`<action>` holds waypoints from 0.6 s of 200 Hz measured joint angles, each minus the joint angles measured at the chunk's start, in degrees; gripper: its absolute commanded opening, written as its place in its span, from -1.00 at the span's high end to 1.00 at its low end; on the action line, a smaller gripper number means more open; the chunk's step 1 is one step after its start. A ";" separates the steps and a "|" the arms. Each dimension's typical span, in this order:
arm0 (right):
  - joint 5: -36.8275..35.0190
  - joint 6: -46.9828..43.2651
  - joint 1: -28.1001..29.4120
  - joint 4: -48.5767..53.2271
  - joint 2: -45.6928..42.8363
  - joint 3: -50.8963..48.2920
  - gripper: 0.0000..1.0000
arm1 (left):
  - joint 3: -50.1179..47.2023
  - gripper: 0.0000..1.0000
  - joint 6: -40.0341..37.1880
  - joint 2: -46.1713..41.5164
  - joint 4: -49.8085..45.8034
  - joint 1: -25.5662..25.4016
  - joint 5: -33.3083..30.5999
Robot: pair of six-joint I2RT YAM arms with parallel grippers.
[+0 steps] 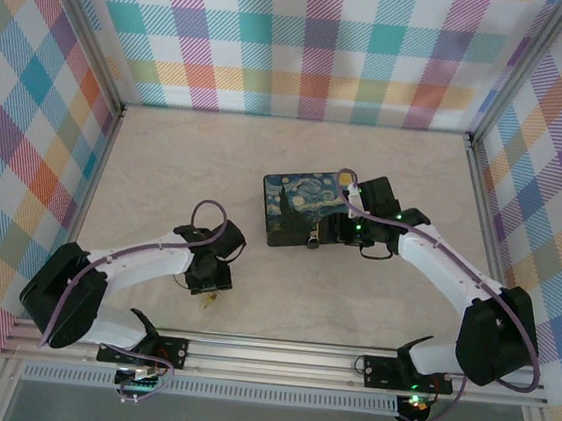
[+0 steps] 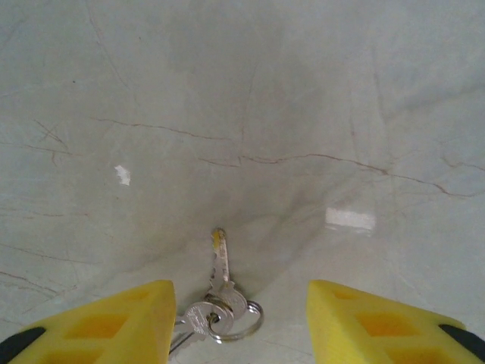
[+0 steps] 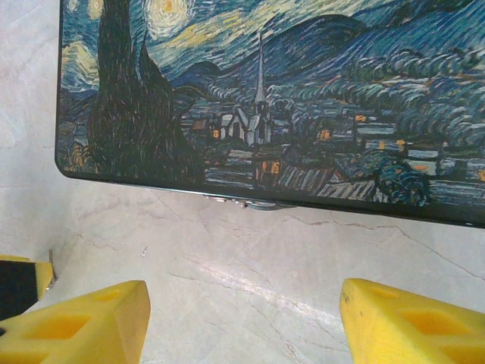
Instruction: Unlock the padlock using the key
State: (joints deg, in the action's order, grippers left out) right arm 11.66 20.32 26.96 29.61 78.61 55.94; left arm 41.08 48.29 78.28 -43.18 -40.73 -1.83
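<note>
On the table (image 1: 166,158) the box (image 1: 296,207) lies just ahead of the right claw (image 3: 242,303), whose jaws are wide and empty; a metal glint at its near edge is probably the padlock (image 1: 312,241); the left claw (image 2: 239,296), jaws apart, straddles the key (image 2: 220,265), ungripped, its blade pointing straight ahead along the gap.

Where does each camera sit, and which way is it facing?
Top external: above and behind the bases, looking down at the table; both arms show.
Left wrist: looks down on the key, flanked by the left gripper.
Right wrist: faces the painted box beyond the right gripper.
Shared: the key, in top and left wrist.
</note>
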 measured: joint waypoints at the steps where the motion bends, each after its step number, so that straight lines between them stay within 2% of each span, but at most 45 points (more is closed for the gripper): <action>1: 0.02 0.00 0.00 0.00 0.02 0.00 -0.35 | 0.02 0.10 -0.07 0.13 0.00 0.00 -0.15; 21: 0.42 0.00 0.00 0.00 0.09 0.00 -0.35 | 0.66 0.15 0.13 1.57 -0.15 -0.02 -1.51; 45: 0.90 0.00 0.00 -0.11 0.09 0.00 -0.35 | 1.64 0.37 0.24 2.40 0.11 -0.02 -2.34; 86: 1.07 -0.02 0.00 -0.22 0.09 0.00 -0.35 | 1.36 0.41 0.20 3.78 1.40 -0.04 -2.27; 103: 1.09 -0.02 0.00 -0.44 0.11 0.00 -0.35 | 1.20 0.51 0.33 3.78 1.60 -0.04 -2.29; 120: 1.31 0.00 0.00 -0.48 0.11 0.00 -0.34 | 1.05 0.52 0.37 3.80 1.75 -0.09 -2.25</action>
State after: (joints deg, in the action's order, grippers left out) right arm 12.97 20.32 26.96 29.12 78.72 55.94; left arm 42.13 48.66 82.08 -41.43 -40.82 -4.08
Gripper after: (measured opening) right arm 0.672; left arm 0.245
